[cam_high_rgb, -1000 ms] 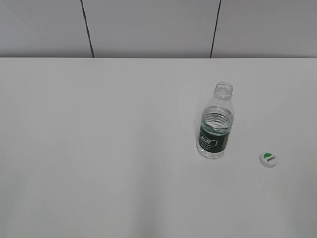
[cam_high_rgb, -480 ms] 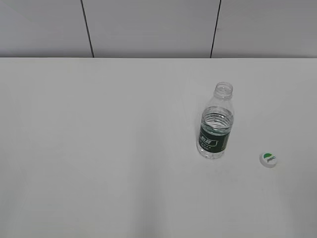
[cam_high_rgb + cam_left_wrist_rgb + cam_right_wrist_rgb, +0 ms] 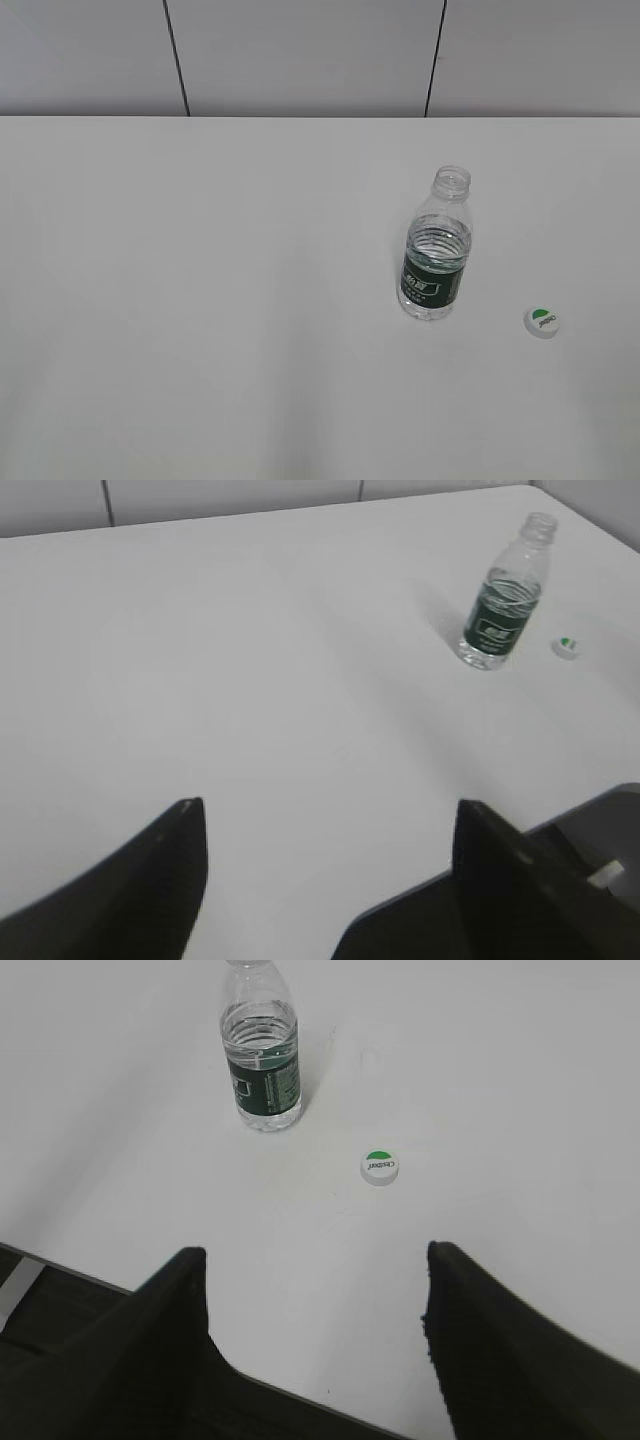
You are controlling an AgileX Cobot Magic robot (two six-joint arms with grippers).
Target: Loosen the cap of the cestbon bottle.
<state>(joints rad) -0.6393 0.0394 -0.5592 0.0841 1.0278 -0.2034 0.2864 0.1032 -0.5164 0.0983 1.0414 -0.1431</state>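
The cestbon bottle (image 3: 436,251) stands upright on the white table, right of centre, its neck open with no cap on it. It also shows in the left wrist view (image 3: 502,600) and the right wrist view (image 3: 262,1050). The cap (image 3: 541,322) lies on the table to the bottle's right, green mark up; it shows too in the left wrist view (image 3: 567,647) and the right wrist view (image 3: 380,1167). My left gripper (image 3: 325,825) is open and empty, far from the bottle. My right gripper (image 3: 315,1265) is open and empty, held back from the cap. Neither gripper shows in the exterior view.
The white table (image 3: 200,300) ends at a grey panelled wall (image 3: 300,50) at the back. A dark edge (image 3: 60,1310) runs below the table's near side in the right wrist view.
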